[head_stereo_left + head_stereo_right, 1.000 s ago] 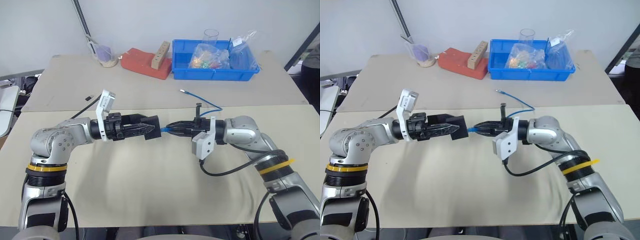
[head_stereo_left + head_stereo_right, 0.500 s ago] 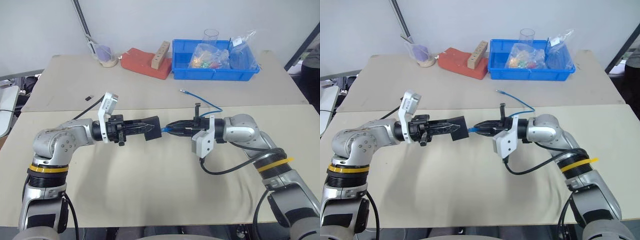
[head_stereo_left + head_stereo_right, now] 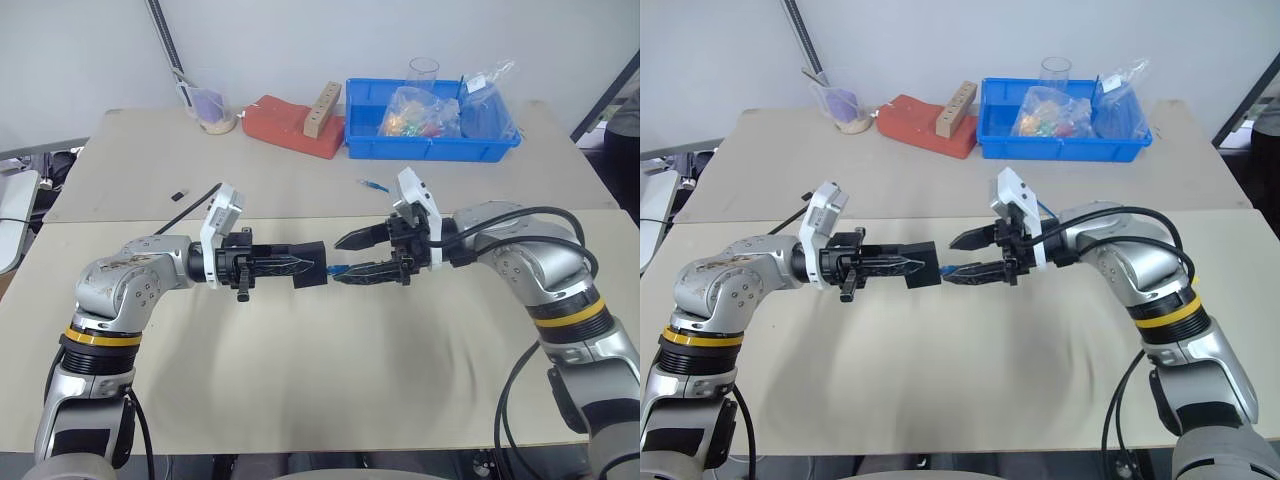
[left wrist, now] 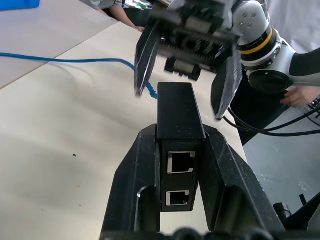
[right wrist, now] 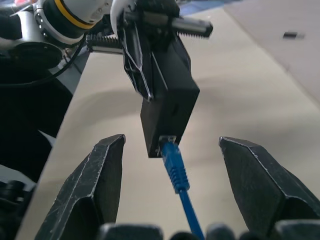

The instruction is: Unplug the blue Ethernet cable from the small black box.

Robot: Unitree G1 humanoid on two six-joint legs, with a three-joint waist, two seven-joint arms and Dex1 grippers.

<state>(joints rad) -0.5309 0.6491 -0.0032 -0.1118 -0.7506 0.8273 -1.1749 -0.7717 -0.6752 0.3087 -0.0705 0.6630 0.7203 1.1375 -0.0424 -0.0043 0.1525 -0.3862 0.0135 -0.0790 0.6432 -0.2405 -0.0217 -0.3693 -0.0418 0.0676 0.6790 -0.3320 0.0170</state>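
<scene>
The left gripper [image 4: 181, 165] is clamped on the small black box [image 4: 177, 112], held above the table [image 3: 300, 370]. The right gripper [image 5: 172, 167] gapes wide, holding nothing; the blue Ethernet cable [image 5: 175, 167] sits plugged in, between its fingers [image 5: 95, 182].

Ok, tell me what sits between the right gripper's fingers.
In the right wrist view, the blue cable runs between the right gripper's open fingers, its plug in the black box. The fingers don't touch it.

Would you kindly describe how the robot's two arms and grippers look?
Both arms are silver-grey metal with a yellow band. White camera blocks sit at the wrists. The left gripper and right gripper have black, pointed fingers; a black cable loops along the right arm.
</scene>
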